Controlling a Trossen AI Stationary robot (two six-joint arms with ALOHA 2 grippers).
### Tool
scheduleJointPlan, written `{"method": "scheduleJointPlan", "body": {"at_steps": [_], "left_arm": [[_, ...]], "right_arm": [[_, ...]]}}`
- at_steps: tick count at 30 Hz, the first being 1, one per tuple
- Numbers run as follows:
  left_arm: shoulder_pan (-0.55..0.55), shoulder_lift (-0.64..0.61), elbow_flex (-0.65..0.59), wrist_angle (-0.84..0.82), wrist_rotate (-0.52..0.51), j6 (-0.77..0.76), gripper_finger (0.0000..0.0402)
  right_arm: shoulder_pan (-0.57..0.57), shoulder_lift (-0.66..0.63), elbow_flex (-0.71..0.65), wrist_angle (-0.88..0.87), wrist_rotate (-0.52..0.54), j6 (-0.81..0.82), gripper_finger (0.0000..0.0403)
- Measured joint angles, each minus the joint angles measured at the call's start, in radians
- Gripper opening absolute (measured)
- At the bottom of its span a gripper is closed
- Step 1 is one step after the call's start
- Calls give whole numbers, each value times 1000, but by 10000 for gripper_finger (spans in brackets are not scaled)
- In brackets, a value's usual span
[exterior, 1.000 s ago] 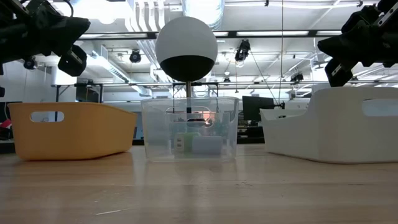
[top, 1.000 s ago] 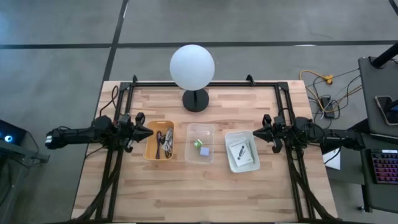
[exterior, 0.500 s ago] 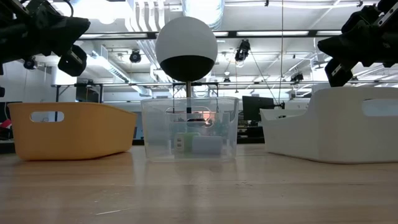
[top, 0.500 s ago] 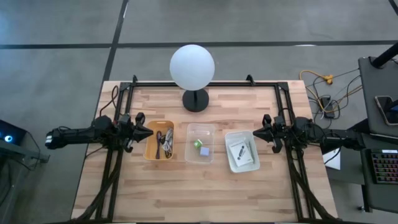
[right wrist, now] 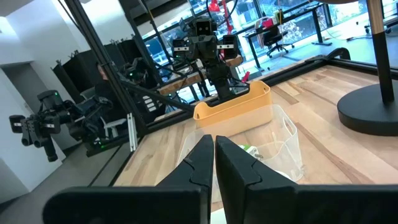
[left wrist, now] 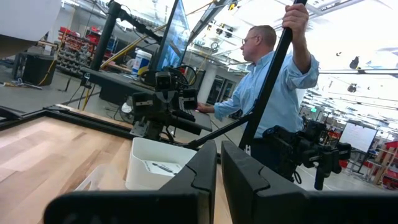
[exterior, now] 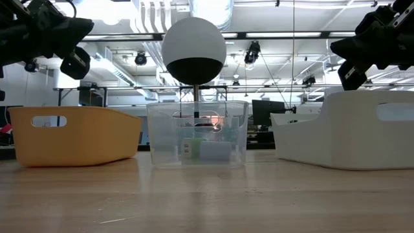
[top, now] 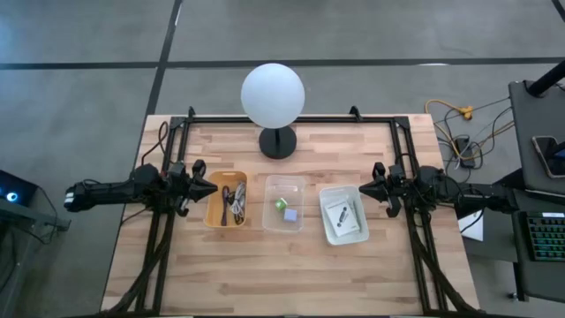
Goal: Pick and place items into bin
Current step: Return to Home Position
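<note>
Homing step: your left gripper (top: 208,188) and right gripper (top: 363,190) flank the clear bin (top: 286,223), jaws closed, empty; next, just park.

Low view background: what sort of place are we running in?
Most likely a robotics lab or workshop. Past the wooden table, the ceiling is open, with strip lights. The left wrist view shows another dark arm rig and a person holding a pole.
</note>
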Motion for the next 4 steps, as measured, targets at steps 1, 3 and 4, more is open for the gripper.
{"method": "scheduleJointPlan", "body": {"at_steps": [1, 3, 4], "left_arm": [[0, 0, 0, 0, 0, 0, 8], [0, 0, 0, 0, 0, 0, 8], [0, 0, 0, 0, 0, 0, 8]], "right_arm": [[0, 0, 0, 0, 0, 0, 9], [0, 0, 0, 0, 0, 0, 9], [0, 0, 0, 0, 0, 0, 9]]}}
